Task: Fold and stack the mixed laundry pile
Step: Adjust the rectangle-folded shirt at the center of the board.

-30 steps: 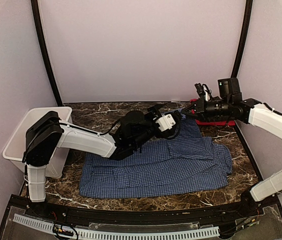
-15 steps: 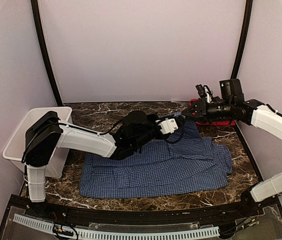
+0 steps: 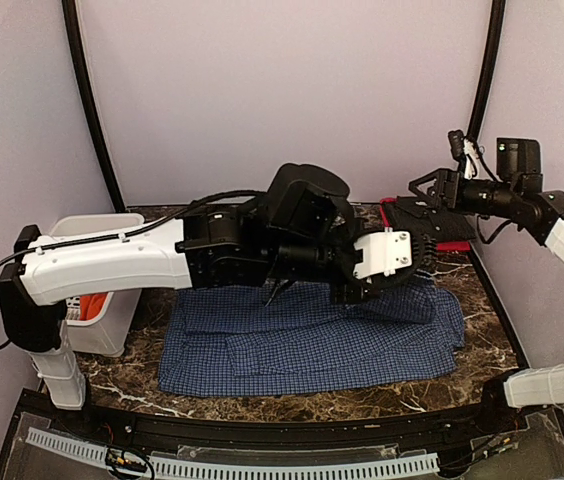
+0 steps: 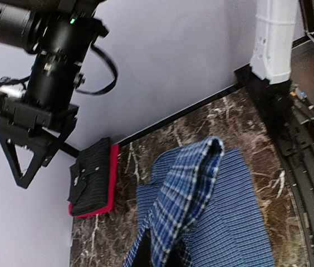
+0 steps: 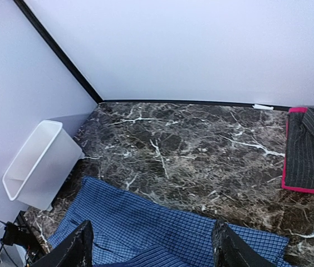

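The blue-and-white checked shirt [image 3: 302,350] lies spread across the front of the marble table. My left gripper [image 3: 402,283] is raised over the shirt's back right part and is shut on a fold of it. In the left wrist view that fold [image 4: 187,194] hangs from the left gripper [image 4: 157,257] above the rest of the shirt. My right gripper [image 3: 422,195] hovers high at the back right, open, with nothing between its fingers [image 5: 79,245]; the checked shirt [image 5: 146,236] lies below it. Something flat and red lies under a folded dark striped garment [image 3: 424,222].
A white plastic basket [image 3: 90,238] stands at the left edge, with something orange [image 3: 80,305] showing in it. The folded stack [image 5: 312,150] sits against the back right wall. Bare marble [image 5: 190,139] lies behind the shirt. My left arm spans the table's middle.
My left gripper shut on the shirt and rose toward the right, lifting a fold. My right gripper opened, let go of the cloth and drew up and back to the right.
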`<control>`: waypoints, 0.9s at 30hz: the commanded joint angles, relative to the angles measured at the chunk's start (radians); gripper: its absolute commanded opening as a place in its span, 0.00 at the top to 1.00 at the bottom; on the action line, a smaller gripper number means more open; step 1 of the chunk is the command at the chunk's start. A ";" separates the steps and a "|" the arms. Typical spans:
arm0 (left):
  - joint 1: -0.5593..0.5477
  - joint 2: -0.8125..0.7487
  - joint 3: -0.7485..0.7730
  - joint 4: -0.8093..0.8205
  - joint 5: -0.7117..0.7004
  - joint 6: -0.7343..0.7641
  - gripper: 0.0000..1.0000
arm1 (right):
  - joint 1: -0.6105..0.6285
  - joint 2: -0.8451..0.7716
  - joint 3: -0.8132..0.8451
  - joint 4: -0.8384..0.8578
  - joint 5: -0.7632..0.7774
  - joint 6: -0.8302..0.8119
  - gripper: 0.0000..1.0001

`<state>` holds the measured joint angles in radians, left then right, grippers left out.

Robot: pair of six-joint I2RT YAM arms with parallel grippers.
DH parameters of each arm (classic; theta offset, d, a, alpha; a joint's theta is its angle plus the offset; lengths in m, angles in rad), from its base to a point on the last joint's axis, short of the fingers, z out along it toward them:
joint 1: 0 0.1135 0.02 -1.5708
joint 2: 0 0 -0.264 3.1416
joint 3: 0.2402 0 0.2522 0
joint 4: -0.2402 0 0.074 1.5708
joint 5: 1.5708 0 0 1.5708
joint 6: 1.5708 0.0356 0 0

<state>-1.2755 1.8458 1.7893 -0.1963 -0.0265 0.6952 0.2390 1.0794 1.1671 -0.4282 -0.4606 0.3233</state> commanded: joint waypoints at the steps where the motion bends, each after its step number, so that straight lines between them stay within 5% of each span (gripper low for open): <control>1: -0.048 0.063 0.173 -0.427 0.129 -0.200 1.00 | -0.038 0.056 0.026 -0.018 0.032 -0.070 0.30; 7: -0.070 0.198 0.380 -0.560 0.277 -0.349 1.00 | -0.054 0.089 0.020 0.008 -0.011 -0.086 0.31; 15: -0.007 0.273 0.381 -0.463 0.297 -0.551 1.00 | -0.055 0.125 0.004 0.003 -0.031 -0.105 0.32; 19: 0.105 0.258 0.289 -0.380 0.359 -0.730 1.00 | -0.055 0.144 -0.003 0.008 -0.038 -0.109 0.32; 27: 0.283 0.075 -0.171 -0.009 0.301 -1.000 1.00 | -0.056 0.189 -0.016 0.012 -0.070 -0.113 0.33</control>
<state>-1.0477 2.0598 1.7592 -0.4026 0.2962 -0.1207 0.1871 1.2541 1.1648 -0.4496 -0.4999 0.2207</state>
